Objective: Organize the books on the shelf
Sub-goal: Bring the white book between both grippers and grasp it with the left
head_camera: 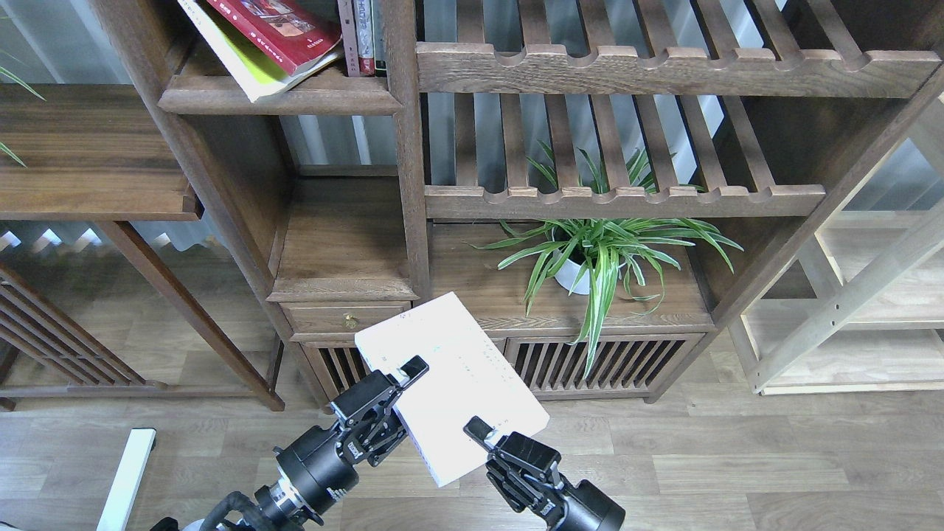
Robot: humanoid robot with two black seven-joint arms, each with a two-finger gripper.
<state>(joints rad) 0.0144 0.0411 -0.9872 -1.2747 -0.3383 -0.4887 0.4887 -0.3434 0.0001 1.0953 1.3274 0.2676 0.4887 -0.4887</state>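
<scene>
Gripping white book [453, 383], left claw [402, 375], right claw [483, 435]

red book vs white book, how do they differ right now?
The red book lies tilted on the shelf, resting on a yellow-green book; the white book is held in the air, down in front of the cabinet. The red book is untouched, while the left claw and right claw both grip the white one. The red cover has a picture; the white looks nearly blank.
</scene>
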